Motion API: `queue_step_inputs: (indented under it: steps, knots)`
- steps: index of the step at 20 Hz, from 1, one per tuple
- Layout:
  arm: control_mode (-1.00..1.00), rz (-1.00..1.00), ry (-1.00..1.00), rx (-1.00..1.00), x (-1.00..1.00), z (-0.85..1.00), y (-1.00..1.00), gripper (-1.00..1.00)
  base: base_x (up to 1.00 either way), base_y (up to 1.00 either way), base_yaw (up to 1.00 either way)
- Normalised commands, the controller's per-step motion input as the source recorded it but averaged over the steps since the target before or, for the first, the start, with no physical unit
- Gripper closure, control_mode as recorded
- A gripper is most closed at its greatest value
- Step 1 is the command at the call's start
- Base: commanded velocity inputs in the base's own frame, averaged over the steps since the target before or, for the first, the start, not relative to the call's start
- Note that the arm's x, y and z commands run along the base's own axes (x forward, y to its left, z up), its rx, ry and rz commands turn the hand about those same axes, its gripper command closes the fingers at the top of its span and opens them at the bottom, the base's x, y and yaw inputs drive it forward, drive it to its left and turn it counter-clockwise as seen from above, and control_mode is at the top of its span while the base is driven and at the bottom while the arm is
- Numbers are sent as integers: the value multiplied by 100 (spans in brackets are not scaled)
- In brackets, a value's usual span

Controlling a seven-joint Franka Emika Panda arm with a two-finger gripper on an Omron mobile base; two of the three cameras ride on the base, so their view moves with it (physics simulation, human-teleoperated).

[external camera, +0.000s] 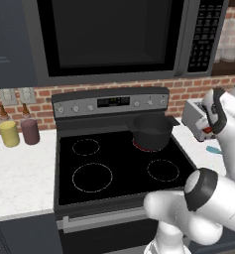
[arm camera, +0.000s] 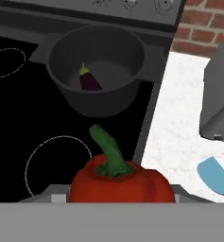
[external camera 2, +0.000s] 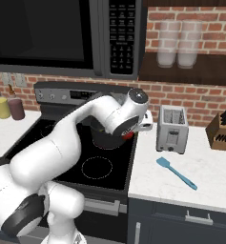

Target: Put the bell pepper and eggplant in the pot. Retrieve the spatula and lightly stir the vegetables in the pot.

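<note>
The dark pot (arm camera: 97, 71) sits on the stove's back right burner, also seen in the left base view (external camera: 152, 131) and the right base view (external camera 2: 105, 137). A small purple eggplant (arm camera: 89, 80) lies inside it. My gripper (external camera 2: 128, 135) is shut on the red bell pepper (arm camera: 120, 182), green stem up, hovering over the stove's right edge in front of the pot. The pepper hides my fingertips. A pale blue spatula (external camera 2: 176, 172) lies on the white counter to the right, apart from the gripper.
A silver toaster (external camera 2: 172, 128) stands on the counter right of the pot, with a knife block (external camera 2: 222, 128) further right. Two bottles (external camera: 19, 130) stand on the left counter. The microwave (external camera: 114, 34) hangs above the stove.
</note>
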Motion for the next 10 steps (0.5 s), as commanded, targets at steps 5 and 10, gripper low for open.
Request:
queue_step_inputs:
  steps: [5, 10]
  knots:
    - [-100, -3, 0, 3, 50, 4, 99, 100, 0, 0, 0]
    - [-100, 0, 0, 7, 67, 3, 73, 100, 0, 0, 0]
